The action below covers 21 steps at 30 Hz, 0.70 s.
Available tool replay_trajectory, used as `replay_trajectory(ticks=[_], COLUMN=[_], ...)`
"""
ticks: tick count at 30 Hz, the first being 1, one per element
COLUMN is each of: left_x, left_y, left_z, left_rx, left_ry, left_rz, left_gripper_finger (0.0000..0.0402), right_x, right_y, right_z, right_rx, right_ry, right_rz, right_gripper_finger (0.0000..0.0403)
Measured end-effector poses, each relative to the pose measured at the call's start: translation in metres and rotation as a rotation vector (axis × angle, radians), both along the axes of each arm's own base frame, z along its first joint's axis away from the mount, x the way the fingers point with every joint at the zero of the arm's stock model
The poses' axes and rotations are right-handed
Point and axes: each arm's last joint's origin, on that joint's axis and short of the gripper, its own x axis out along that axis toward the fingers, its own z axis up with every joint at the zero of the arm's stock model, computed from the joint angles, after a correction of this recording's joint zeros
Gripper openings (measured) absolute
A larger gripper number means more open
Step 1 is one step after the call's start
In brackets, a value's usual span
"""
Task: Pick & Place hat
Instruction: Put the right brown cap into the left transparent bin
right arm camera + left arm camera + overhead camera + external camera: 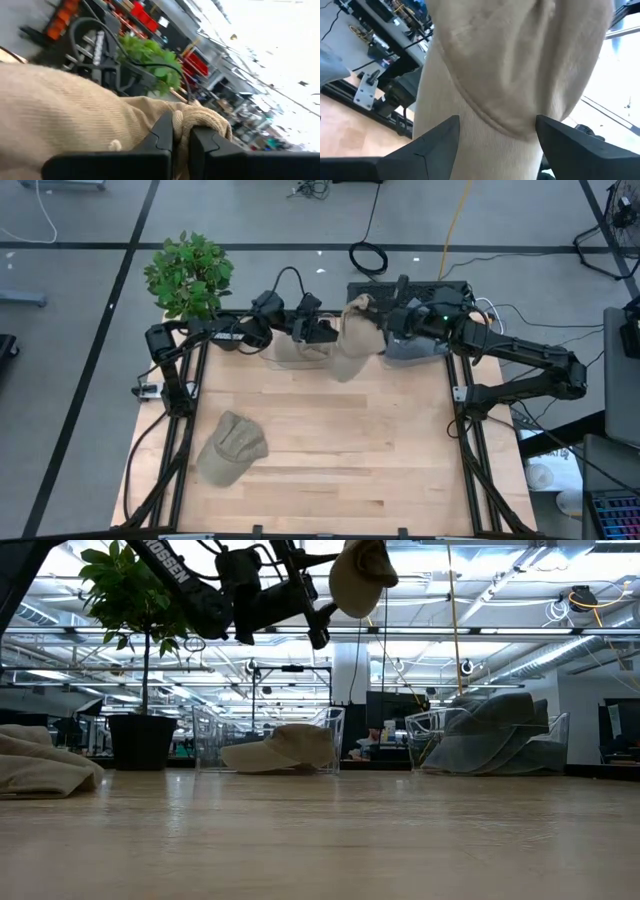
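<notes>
In the high view both arms meet at the upper middle of the frame, over the far edge of the wooden desk (330, 440). Between them hangs a tan hat (352, 345), lifted clear of the desk; in the low view it shows at the top centre (362, 575), well above the desk surface.

The right hand (181, 137) is clamped on a bunched fold of the tan hat (75, 115), its two dark fingers (162, 134) pressed close with cloth squeezed between them. In the high view this hand (385, 320) sits just right of the hat.

The left hand (497, 132) stands with its fingers (440, 142) apart, just short of the hanging hat (510, 70); the cloth is beyond them, not between them. In the high view the left hand (325, 330) is just left of the hat.

A second tan cap (232, 447) lies flat on the desk in the lower left of the high view. A potted plant (188, 275) stands at the desk's upper left corner. In the low view two clear bins sit at the far edge: one in the middle holds a tan cap (282, 748), one to the right holds grey hats (495, 735).
</notes>
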Motion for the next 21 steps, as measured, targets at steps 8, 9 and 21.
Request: replay_trajectory(ticks=[8, 9, 21], left_x=[-0.002, -0.002, -0.002], left_y=[0.005, 0.005, 0.003], left_z=[-0.001, 0.0, 0.004], left_rx=[0.004, 0.004, -0.024], left_ry=[-0.001, -0.006, -0.035], left_rz=[0.022, 0.023, 0.057], left_gripper_finger=[0.0269, 0.0269, 0.0269], right_x=[-0.008, -0.009, -0.006], right_y=[0.016, 0.019, 0.036], right_z=[0.015, 0.018, 0.032], right_rx=[-0.114, -0.134, -0.28], right_ry=[-0.079, -0.1, -0.237], right_rz=[0.021, 0.031, 0.067], right_gripper_finger=[0.0009, 0.0009, 0.0009])
